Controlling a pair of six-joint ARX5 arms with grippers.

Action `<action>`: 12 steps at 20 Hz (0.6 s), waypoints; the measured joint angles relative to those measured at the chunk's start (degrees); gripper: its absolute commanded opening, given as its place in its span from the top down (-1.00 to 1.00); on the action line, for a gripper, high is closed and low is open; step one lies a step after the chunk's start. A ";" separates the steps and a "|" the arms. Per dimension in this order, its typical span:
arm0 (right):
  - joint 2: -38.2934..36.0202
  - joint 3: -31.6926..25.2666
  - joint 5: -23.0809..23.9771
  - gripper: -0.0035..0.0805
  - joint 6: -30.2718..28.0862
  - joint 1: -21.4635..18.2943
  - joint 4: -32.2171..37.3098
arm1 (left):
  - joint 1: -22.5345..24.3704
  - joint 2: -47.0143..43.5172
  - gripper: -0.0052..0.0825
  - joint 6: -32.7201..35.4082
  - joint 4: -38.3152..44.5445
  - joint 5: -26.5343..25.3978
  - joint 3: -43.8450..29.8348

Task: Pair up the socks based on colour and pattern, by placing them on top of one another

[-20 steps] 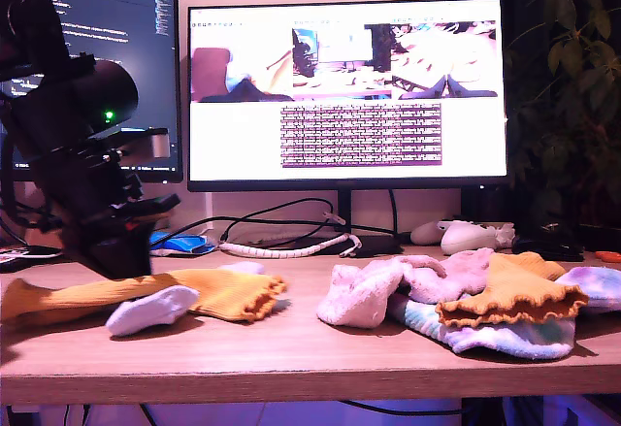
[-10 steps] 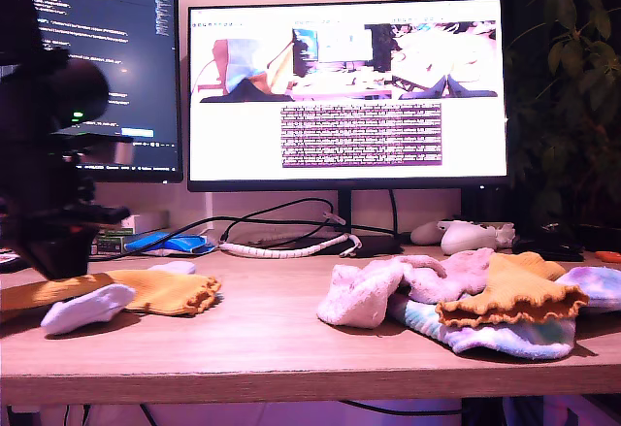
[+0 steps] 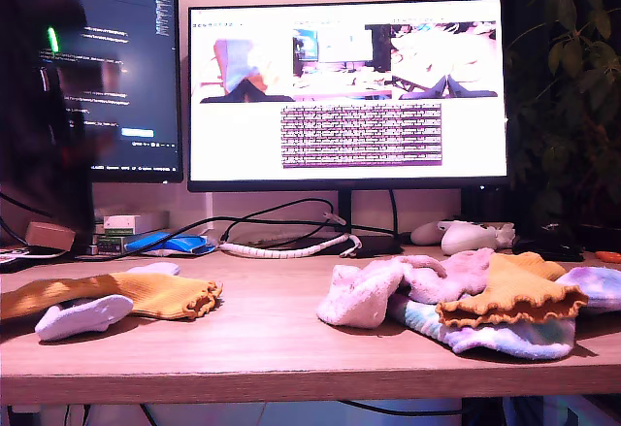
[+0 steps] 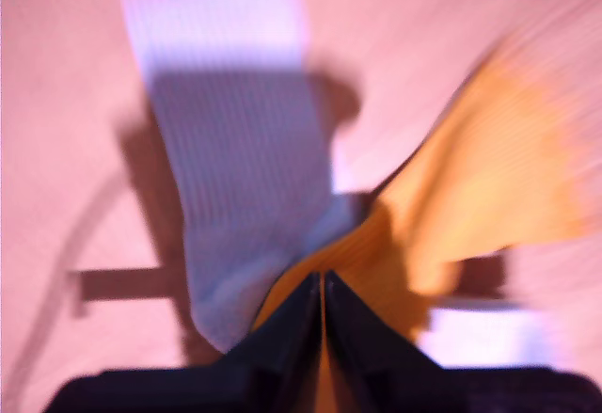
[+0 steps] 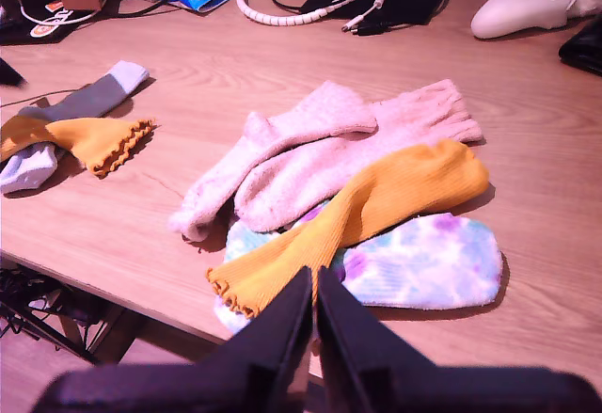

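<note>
Pinching the mustard sock, my first gripper; my second gripper pressed together; monitor text unreadable.

A second ago the dark arm hung low over the mustard sock and the pale lavender-white sock near the middle-left of the desk in the exterior view. Both socks now lie further toward that view's left edge. The arm has risen and shows only as a dark blur there; the first wrist view seems smeared by motion
</note>
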 measured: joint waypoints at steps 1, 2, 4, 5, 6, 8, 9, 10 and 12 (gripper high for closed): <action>0.00 0.00 0.02 0.95 0.00 0.00 -0.02 | 0.00 -0.76 0.93 0.35 -1.01 0.76 0.00; 0.00 0.00 0.02 0.95 0.00 0.00 -0.02 | 0.00 -1.11 0.93 1.09 -1.75 1.75 0.00; 0.00 0.00 0.04 0.95 -0.13 0.00 -0.07 | 0.02 -2.10 0.93 1.62 -2.45 3.08 -0.17; 0.00 0.00 0.02 0.95 -0.61 0.00 -0.15 | 0.02 -3.26 0.93 2.69 -2.29 4.48 -0.72; 0.00 0.00 0.04 0.95 -1.09 0.00 -0.20 | -0.02 -4.61 0.93 4.13 -2.23 6.36 -1.42; 0.00 0.00 0.02 0.95 -1.27 0.00 -0.22 | -0.77 -5.92 0.93 5.66 -1.79 7.56 -1.73; 0.00 0.00 0.02 0.95 -1.27 0.00 -0.24 | -1.27 -5.70 0.93 8.31 -0.87 7.63 -1.73; 0.00 0.00 0.02 0.95 -1.27 0.00 -0.26 | -1.75 -5.09 0.86 10.51 0.07 7.67 -1.73; 0.00 0.00 0.02 0.95 -1.25 0.00 -0.37 | -2.32 -2.58 0.49 12.57 2.01 7.13 -1.73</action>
